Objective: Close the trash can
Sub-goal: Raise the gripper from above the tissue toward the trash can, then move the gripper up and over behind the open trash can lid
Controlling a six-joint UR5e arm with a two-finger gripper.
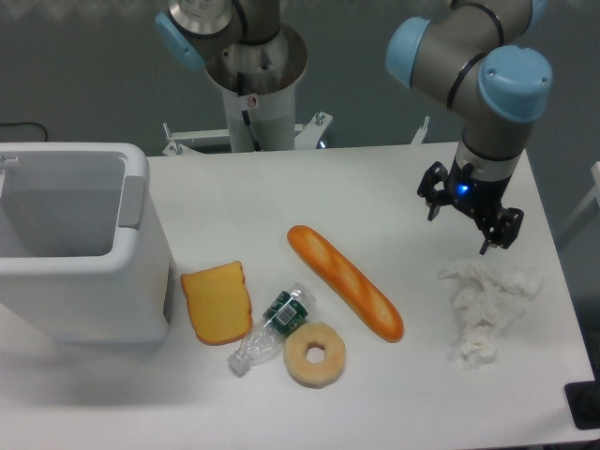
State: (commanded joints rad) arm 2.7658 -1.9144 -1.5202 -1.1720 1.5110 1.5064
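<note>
One open bin, fingers spread and empty

One white bin [80, 253] stood at the table's [375, 187] left edge, well apart from the gripper [469, 217] and far to the fingers' left in the camera view. Its top was open, showing the grey inside; whether the lid stood raised at the back could not be told. A grey tab sat on the side facing the fingers.

Spread apart, the fingers [491, 240] held nothing and hung above the table's right side. Just below them lay a crumpled tissue [486, 305], not touching. A baguette [345, 281] lay slantwise between the fingers and the bin, nearer the fingers. Left of it sat a slice of toast [217, 302], just beside the bin. A donut [314, 353] rested below the baguette, with a small clear bottle [271, 329] touching its left edge, tilted between donut and toast.
</note>
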